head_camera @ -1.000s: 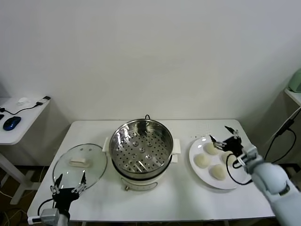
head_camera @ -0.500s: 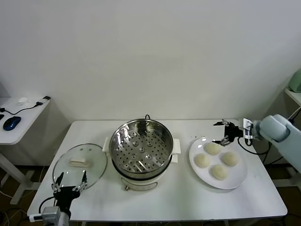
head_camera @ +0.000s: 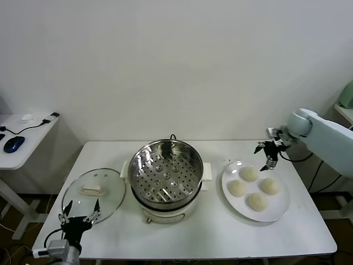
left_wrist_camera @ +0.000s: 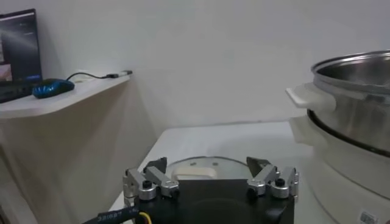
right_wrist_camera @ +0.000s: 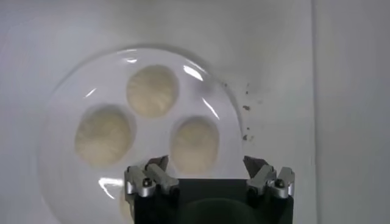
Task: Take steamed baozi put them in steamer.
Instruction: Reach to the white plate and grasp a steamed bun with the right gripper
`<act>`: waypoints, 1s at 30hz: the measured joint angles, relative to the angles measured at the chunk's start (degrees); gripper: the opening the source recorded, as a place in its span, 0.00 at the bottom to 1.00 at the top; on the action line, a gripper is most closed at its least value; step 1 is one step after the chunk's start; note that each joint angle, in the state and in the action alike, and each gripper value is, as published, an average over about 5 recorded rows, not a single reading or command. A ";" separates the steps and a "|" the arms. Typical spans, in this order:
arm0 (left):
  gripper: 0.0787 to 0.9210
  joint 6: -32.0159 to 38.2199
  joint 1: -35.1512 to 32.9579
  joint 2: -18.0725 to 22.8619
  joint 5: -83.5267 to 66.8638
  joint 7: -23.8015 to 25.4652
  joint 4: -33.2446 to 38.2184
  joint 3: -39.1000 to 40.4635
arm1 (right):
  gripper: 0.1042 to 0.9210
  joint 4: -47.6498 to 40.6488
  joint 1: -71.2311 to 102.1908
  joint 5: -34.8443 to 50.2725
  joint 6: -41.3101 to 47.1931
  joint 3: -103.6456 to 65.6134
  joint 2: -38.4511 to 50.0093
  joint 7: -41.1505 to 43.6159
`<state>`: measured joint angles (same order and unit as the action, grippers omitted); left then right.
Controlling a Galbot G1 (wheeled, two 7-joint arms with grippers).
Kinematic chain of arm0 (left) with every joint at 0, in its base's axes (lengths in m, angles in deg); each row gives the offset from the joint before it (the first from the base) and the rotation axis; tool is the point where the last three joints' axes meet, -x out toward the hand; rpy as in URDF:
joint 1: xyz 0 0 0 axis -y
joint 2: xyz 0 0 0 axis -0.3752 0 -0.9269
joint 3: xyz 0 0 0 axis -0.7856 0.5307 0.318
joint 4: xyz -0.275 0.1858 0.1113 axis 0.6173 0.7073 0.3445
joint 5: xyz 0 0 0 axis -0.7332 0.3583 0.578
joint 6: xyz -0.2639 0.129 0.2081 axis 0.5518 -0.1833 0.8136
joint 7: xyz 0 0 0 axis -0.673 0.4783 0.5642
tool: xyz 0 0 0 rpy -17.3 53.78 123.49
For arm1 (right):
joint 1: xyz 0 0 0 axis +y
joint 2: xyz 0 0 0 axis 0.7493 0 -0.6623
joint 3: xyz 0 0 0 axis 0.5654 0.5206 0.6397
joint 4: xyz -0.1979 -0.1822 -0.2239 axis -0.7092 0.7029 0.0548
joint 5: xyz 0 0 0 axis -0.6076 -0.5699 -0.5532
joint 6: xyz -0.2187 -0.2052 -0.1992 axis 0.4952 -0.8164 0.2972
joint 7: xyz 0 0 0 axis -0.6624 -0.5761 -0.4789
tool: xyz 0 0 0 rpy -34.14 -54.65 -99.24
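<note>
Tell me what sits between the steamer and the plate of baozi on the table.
Nothing: in the head view only bare white table separates the steamer from the plate holding the four baozi.

Looks like a lab or office test room, not a real kitchen. Bare white wall (head_camera: pixel 176 66), no counter or cupboards in view. One plain white folding-style table (head_camera: pixel 182 232) carries the cooking props: a steel steamer (head_camera: pixel 165 174) with a perforated tray, a glass lid (head_camera: pixel 94 193) lying beside it, and a white plate (head_camera: pixel 276 212) with four buns (head_camera: pixel 248 174). To the robot's left stands a side desk (head_camera: pixel 22 141) with a blue computer mouse (head_camera: pixel 13 144) and a cable (head_camera: pixel 33 127); the left wrist view also shows a screen edge (left_wrist_camera: pixel 18 52) there. Robot arm cabling hangs near the table's right end.
</note>
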<state>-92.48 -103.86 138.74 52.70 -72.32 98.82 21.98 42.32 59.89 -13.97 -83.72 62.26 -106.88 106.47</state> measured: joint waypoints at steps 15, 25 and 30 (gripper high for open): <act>0.88 0.19 -0.74 0.69 0.88 -0.03 -0.23 0.66 | 0.88 -5.39 2.69 0.04 3.32 1.03 -4.70 -1.01; 0.88 0.31 -0.96 0.55 1.73 -0.16 -0.49 0.95 | 0.88 -7.88 6.85 -1.35 4.43 -2.79 -6.32 -3.13; 0.88 0.15 -0.80 0.58 2.14 -0.13 -0.49 1.29 | 0.88 -9.39 8.43 -2.42 4.51 -4.65 -7.09 -3.65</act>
<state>-92.34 -104.66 139.32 54.84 -72.45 98.33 23.27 32.92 68.32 -16.39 -79.21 57.61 -113.97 102.82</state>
